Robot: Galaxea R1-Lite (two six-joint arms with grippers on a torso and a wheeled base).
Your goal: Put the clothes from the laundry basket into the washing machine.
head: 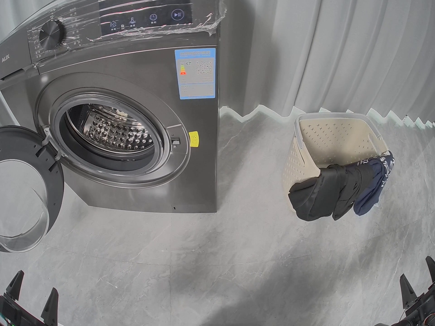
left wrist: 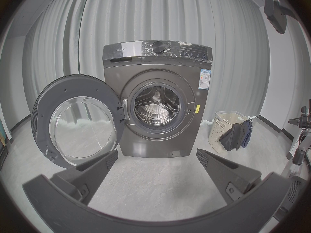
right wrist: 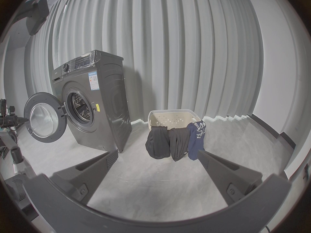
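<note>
Head view: I see the washing machine point(head: 199, 173) with its door point(head: 27, 191) swung open and a blue label point(head: 195, 73) whose print I cannot make out. Dark clothes point(head: 335, 191) hang over the rim of the laundry basket point(head: 335, 134) nearby.

Left wrist view: the left gripper point(left wrist: 156, 152) has its fingers spread.

Right wrist view: the right gripper point(right wrist: 157, 152) has its fingers apart too.

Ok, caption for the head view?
Open washing machine, laundry basket draped with dark clothes, left gripper and right gripper open.

Washer point(head: 201, 182) matt metal w/ glossy film point(head: 136, 1) up top, basket point(head: 337, 139) perforated plastic, clothes point(head: 333, 191) dark cloth.
</note>
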